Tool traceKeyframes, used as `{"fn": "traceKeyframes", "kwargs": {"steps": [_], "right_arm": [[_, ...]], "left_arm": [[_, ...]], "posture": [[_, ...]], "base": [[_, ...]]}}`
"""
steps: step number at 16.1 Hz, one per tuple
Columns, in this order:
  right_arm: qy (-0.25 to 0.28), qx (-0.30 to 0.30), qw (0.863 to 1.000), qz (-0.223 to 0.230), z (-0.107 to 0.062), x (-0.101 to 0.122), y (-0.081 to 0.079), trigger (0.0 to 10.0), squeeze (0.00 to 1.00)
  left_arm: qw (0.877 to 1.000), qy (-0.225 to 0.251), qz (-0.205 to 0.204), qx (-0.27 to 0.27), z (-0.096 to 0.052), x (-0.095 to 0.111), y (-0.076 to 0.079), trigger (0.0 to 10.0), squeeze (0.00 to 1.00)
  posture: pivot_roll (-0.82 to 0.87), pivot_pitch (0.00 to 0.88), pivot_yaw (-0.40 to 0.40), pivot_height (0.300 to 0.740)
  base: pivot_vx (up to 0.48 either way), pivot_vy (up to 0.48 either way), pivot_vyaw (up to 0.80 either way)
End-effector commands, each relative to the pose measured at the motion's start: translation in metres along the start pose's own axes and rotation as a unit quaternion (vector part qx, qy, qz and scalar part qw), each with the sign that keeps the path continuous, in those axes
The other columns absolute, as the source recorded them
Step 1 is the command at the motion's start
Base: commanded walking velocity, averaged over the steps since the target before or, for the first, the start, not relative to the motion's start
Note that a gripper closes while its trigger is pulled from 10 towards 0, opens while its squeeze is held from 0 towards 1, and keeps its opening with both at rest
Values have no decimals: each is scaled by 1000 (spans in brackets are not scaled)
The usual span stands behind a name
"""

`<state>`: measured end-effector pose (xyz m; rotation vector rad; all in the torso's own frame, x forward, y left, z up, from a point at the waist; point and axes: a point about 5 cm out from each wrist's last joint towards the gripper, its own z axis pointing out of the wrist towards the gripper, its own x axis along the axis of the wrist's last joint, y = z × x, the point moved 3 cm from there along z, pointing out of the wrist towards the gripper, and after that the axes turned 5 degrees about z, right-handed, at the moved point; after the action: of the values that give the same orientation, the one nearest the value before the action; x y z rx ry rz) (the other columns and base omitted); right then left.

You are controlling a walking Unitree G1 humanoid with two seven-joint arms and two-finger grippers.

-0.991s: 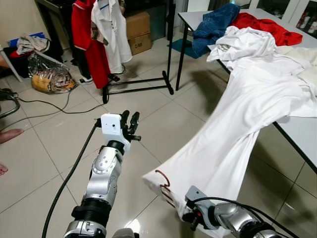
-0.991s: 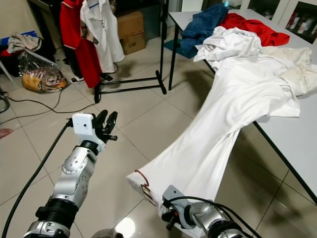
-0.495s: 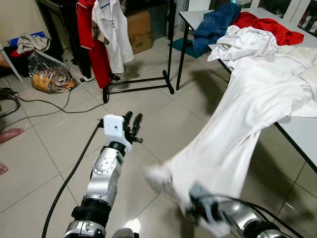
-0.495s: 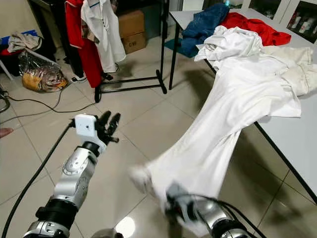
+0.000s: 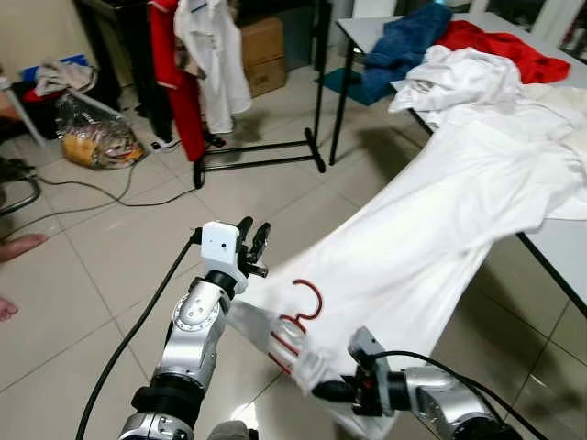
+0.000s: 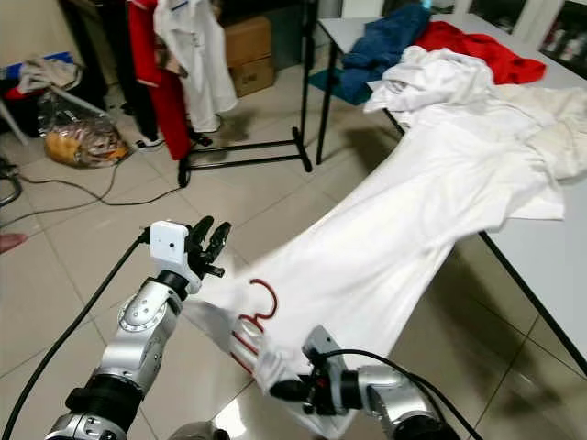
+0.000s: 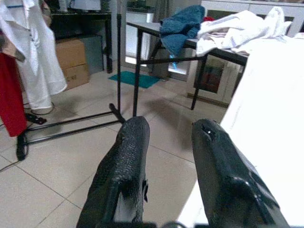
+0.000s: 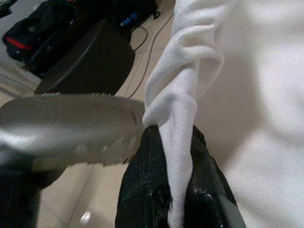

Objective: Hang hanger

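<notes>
- Right gripper (image 5: 323, 389) clamped on a fold of the white garment (image 5: 440, 220), red hanger (image 5: 298, 316) just ahead.
- Left gripper (image 5: 254, 240) parted, empty, beside the hanger hook.
- Advise: grip hook, carry toward far rack (image 5: 316, 82), keeping cloth off floor.

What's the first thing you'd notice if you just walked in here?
The long white garment stretched from the table to the right tool, with a red hanger in its lower end. The right tool pinches the cloth near the hanger, and the left tool hovers open beside it. Behind stands a black clothes rack with red and white clothes.
</notes>
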<state>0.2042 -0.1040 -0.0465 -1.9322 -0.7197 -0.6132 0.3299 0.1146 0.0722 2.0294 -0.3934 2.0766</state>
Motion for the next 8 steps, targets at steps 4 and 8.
{"fn": "traceKeyframes", "kwargs": {"steps": [4,8], "right_arm": [[-31,0,999,25,-8,-7,3,10000,0],[-54,-111,992,12,-16,-12,25,10000,0]], "left_arm": [[1000,-1,5,-4,0,-1,0,10000,0],[1000,1,4,-4,0,-1,0,10000,0]], "posture": [[118,1,37,740],[125,0,35,740]], "base": [[0,0,0],[0,0,0]]}}
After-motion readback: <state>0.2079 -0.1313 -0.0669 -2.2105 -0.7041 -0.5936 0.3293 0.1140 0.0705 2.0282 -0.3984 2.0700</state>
